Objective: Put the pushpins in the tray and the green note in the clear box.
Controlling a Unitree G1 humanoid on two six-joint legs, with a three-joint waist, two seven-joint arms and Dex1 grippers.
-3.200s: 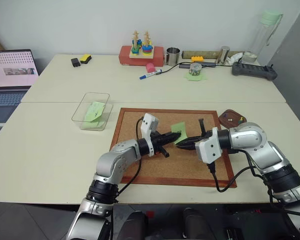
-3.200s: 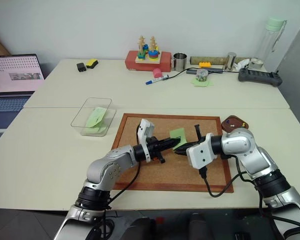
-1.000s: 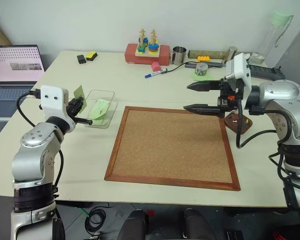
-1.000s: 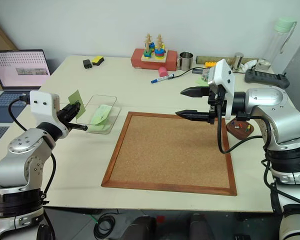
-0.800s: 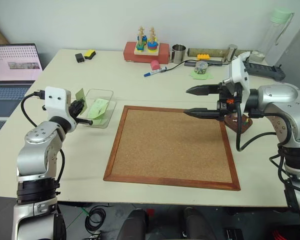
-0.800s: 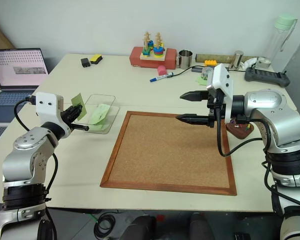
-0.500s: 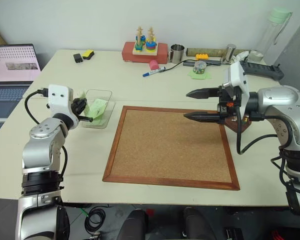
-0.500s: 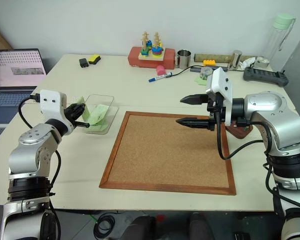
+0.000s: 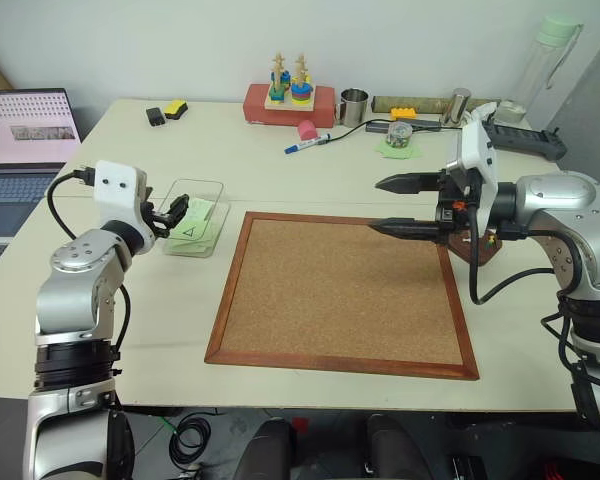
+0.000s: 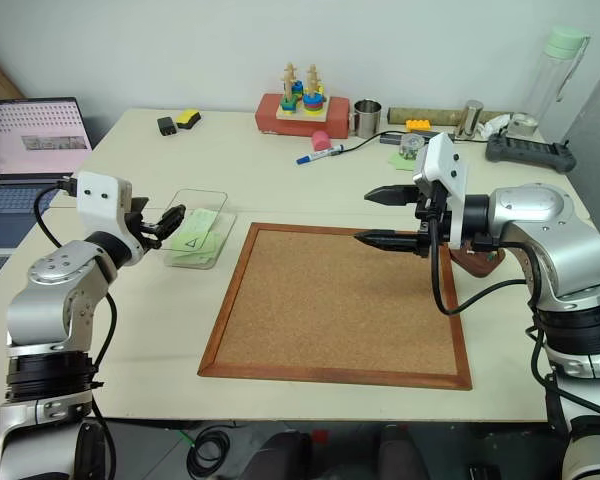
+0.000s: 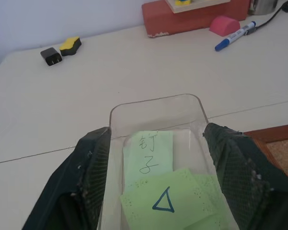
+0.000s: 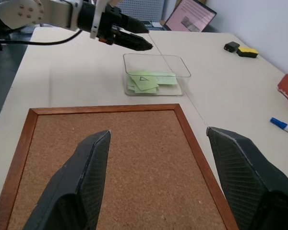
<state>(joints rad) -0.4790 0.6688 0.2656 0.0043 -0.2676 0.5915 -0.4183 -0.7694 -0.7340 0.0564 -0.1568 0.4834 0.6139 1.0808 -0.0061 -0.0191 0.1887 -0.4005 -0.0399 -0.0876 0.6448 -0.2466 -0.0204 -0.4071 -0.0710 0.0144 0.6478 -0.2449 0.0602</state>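
Releasing done: the left gripper (image 11: 156,143) gapes empty over the clear box (image 9: 192,227) near the table's left edge, green note (image 11: 169,203) inside (triangle-marked); next, withdraw. The right gripper (image 9: 400,206) stands wide.

surface: cream table (image 9: 280,180) | centre: cork board (image 9: 340,290) | left: clear box (image 9: 193,222) | right of board: tray (image 9: 477,245) | far edge: red block (image 9: 285,103), metal cup (image 9: 352,105), marker (image 9: 305,146) | left edge: laptop (image 9: 25,130)
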